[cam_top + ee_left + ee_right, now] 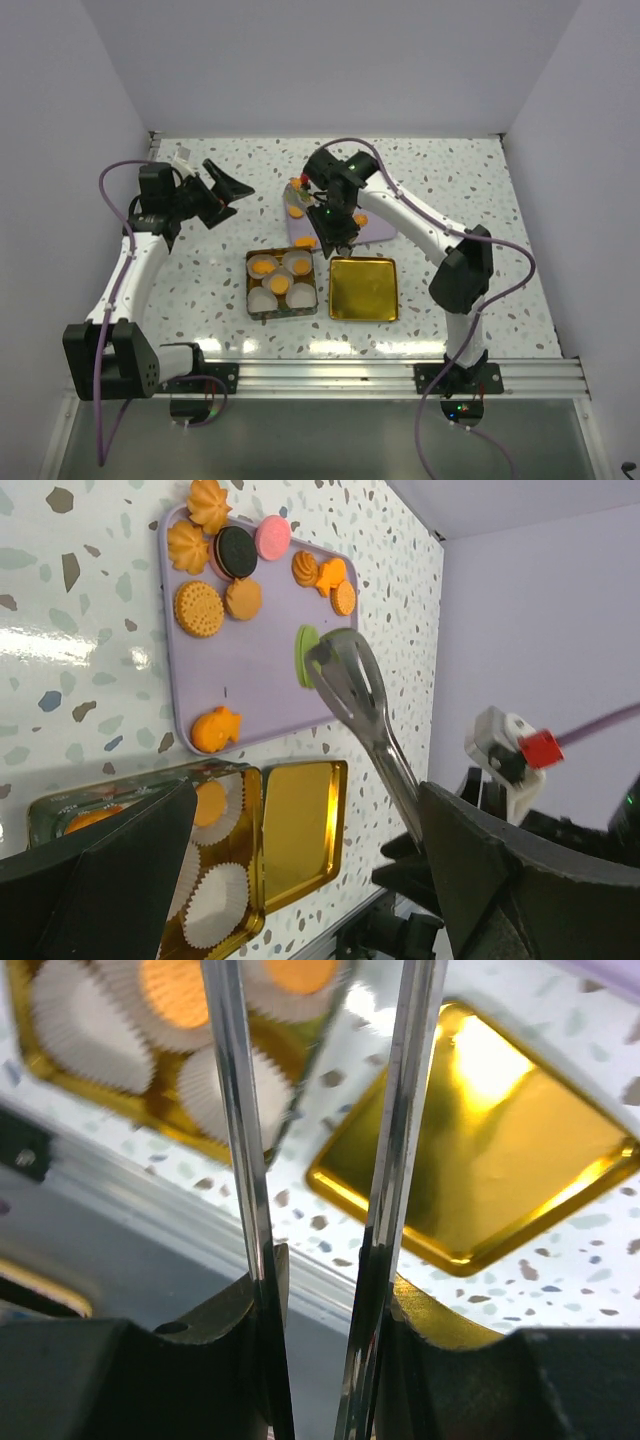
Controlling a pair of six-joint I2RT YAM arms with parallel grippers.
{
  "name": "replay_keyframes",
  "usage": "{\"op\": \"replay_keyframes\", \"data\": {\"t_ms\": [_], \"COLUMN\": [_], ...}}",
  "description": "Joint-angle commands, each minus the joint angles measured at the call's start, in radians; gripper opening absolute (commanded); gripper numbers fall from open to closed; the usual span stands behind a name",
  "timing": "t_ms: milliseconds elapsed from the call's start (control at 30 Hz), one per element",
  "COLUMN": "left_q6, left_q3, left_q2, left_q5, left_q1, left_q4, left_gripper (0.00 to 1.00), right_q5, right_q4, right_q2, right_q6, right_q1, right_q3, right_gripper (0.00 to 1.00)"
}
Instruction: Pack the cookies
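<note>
Several cookies lie on a purple tray: orange ones, a black one and a pink one. A green cookie shows at the tray's right edge, with the tips of metal tongs against it. Whether the tongs pinch it I cannot tell. My right gripper is shut on the tongs, above the tray in the top view. My left gripper hangs open and empty to the left. Its wrist view looks between its fingers.
A gold tin near the front holds white paper cups, some with orange cookies in them. Its gold lid lies flat just right of it. The aluminium rail runs along the near edge.
</note>
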Motion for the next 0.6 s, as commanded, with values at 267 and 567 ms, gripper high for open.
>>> {"op": "replay_keyframes", "data": {"t_ms": [267, 567], "left_q6": [0.016, 0.022], "left_q3": [0.035, 0.127], "left_q2": [-0.051, -0.03], "left_q5": [-0.06, -0.088], "left_q1": [0.005, 0.004], "left_q4": [-0.034, -0.074], "left_gripper": [0.98, 0.98], "right_q5": [-0.231, -0.25], "right_q4": [-0.017, 0.081], "right_q2": [-0.244, -0.278], "right_q6": [0.07, 0.089], "right_q1": [0.197, 0.335], "right_q3": [-0.207, -0.34], "right_gripper": [0.33, 0.33]}}
